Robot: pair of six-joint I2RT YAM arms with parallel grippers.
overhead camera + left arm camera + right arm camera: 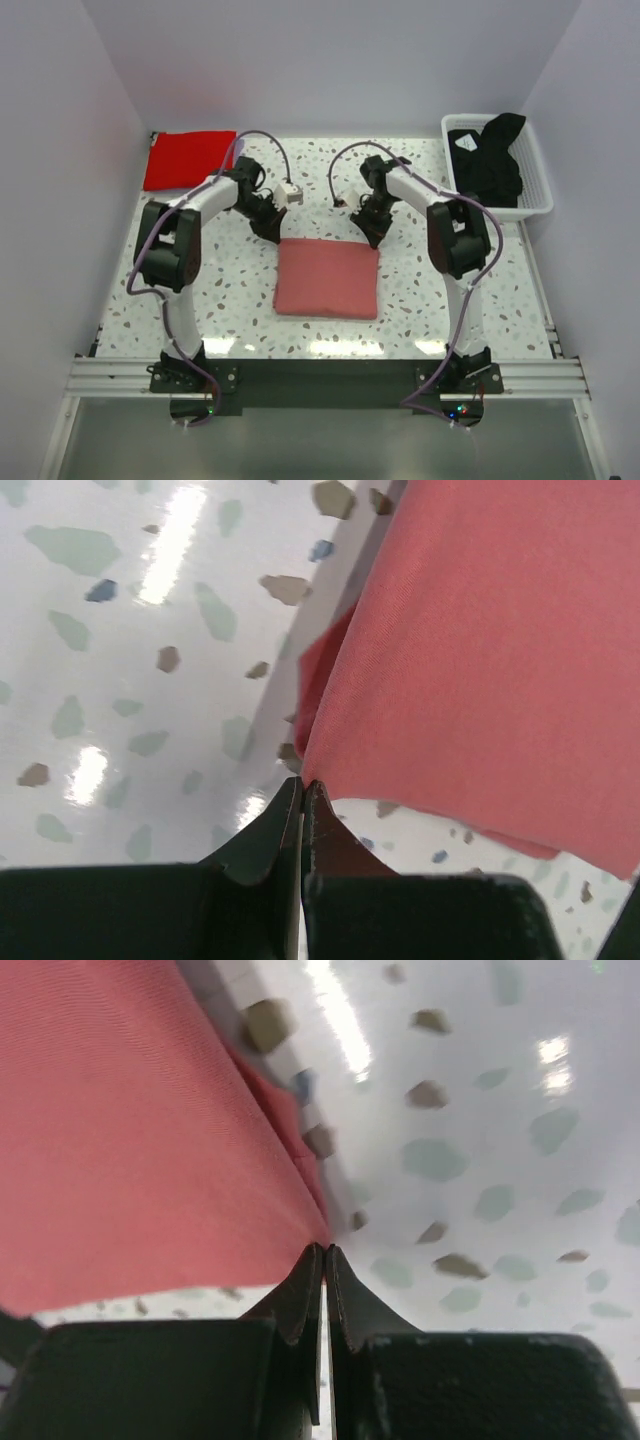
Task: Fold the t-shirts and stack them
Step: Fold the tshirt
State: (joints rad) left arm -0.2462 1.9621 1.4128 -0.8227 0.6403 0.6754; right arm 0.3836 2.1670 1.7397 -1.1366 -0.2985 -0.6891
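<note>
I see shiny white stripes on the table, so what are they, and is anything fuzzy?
Top external view: light glare streaks the table along its near edge. Left wrist view: bright glare patches on the table; the salmon-pink t-shirt shows a crisp weave. Right wrist view: glare again, and the far specks look fuzzy.

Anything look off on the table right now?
Nothing looks spilled or damaged. The black t-shirt is bunched up unfolded in the white basket at the far right, with one part poking above the rim. The pink t-shirt and the red t-shirt lie folded flat.
</note>
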